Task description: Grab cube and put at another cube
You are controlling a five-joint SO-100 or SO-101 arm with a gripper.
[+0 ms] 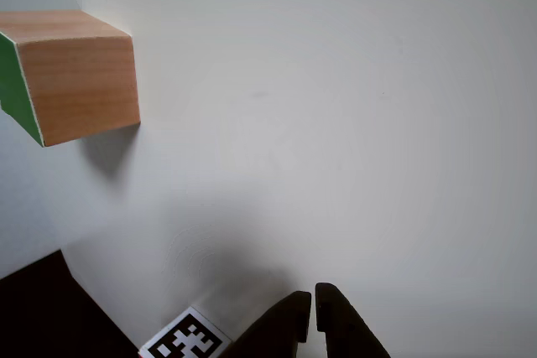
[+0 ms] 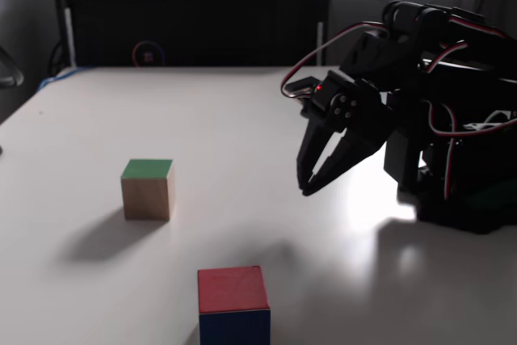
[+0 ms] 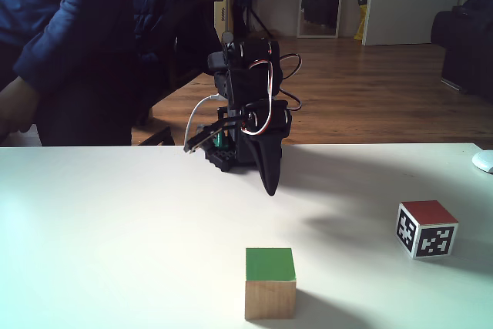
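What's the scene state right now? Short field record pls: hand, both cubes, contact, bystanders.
hand: shut or nearly so, fingertips pointing down above the table, holding nothing
wooden cube: green face up, resting on the table, apart from the hand
red cube: on the table, black-and-white marker patterns on its sides, apart from the wooden cube
contact: none between hand and either cube
task progress: wooden cube not yet grabbed
bystander: person in dark blue clothing standing behind the table

cube (image 3: 270,283) left of another cube (image 3: 427,229)
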